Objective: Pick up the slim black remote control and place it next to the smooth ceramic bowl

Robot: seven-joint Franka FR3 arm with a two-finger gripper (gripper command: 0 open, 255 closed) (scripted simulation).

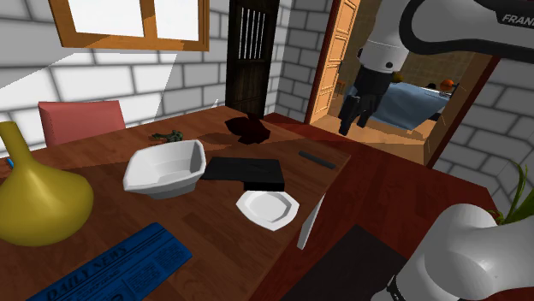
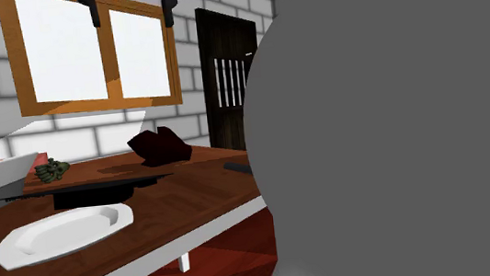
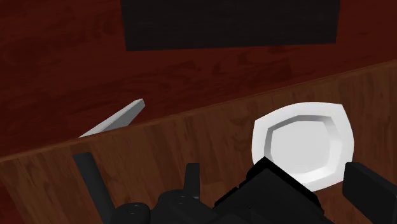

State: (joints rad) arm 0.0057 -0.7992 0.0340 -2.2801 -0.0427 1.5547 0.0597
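The all-black two-finger gripper [image 1: 355,120] hangs in the air well above the brown wooden table [image 1: 205,248] and touches nothing. The jaws stand wide apart and hold nothing; in the second exterior view the two fingers [image 2: 93,13] come down separately in front of the window.

The slim black remote control [image 1: 317,159] lies flat on the table, near the edge at the shoulder view's right. In the wrist view the remote [image 3: 92,181] lies off to one side of the fingers, not between them.

The white, deep, square-sided bowl [image 1: 165,168] stands upright toward the shoulder view's left, well apart from the remote. A rigid black object with a flat panel on a thick block lies between the bowl and the remote and touches the bowl's rim. A shallow white plate [image 1: 268,208] with angled corners sits just beside the black object, on its nearer side.
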